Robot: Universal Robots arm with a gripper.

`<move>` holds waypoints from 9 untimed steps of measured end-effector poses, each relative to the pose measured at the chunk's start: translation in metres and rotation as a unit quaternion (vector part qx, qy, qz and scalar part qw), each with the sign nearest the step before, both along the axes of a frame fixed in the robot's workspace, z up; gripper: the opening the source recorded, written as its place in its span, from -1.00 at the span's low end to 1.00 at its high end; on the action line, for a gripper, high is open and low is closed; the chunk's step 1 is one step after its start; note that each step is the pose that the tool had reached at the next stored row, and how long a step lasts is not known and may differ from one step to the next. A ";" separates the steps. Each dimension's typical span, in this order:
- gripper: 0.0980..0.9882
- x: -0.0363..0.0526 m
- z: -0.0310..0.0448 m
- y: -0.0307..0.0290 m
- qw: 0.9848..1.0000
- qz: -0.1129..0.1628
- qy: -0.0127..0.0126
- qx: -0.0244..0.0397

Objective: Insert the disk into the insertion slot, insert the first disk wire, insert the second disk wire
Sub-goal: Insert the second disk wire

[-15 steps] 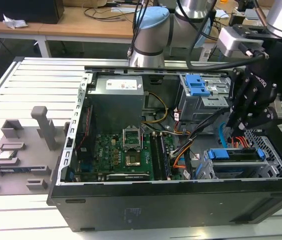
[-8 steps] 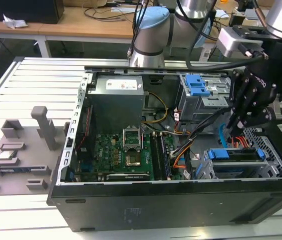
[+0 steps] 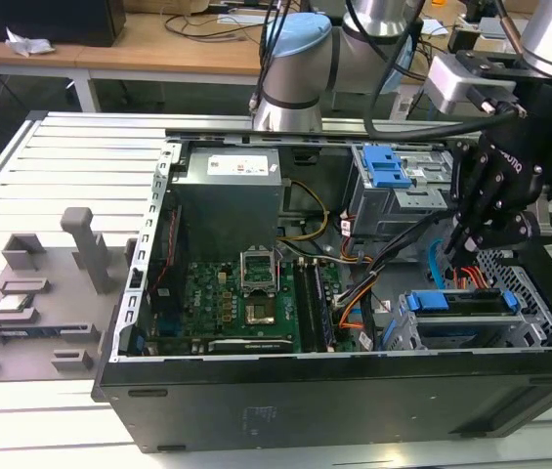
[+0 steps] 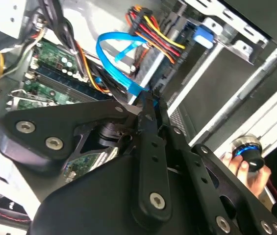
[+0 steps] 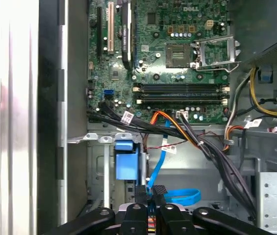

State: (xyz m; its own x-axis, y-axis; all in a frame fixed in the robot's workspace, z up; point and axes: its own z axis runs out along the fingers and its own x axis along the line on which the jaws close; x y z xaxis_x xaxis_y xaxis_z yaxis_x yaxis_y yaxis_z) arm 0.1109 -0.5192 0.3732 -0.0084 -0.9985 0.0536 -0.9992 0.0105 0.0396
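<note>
The disk (image 3: 463, 324) lies in its bright blue bracket (image 3: 454, 300) inside the insertion slot (image 3: 541, 289), the silver perforated cage at the case's front right corner in the exterior view. My gripper (image 3: 463, 242) hangs just above the cage's inner end. Its black fingers (image 4: 150, 105) are pressed together on the end of a flat blue disk wire (image 4: 110, 55), which loops back toward the motherboard. In the first wrist view the fingertips (image 5: 159, 190) meet over the blue wire (image 5: 178, 197), beside the blue bracket (image 5: 126, 165). A red, yellow and black wire bundle (image 4: 150, 27) runs close by.
A grey drive bay with a blue latch (image 3: 389, 179) stands behind the cage. The motherboard (image 3: 246, 303) and power supply (image 3: 229, 200) take up the case's left. Black cable bundles (image 5: 212, 152) cross near the gripper. A person's hand (image 4: 246, 166) rests outside the case. Grey fixtures (image 3: 31, 293) lie on the table.
</note>
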 end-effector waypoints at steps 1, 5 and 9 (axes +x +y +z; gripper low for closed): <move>-0.86 0.0000 -0.0010 -0.0051 1.000 0.000 0.000 -0.004; -0.86 0.0028 -0.0121 -0.0088 1.000 0.000 0.000 -0.005; -0.86 0.0091 -0.0209 -0.0076 1.000 0.000 0.000 -0.007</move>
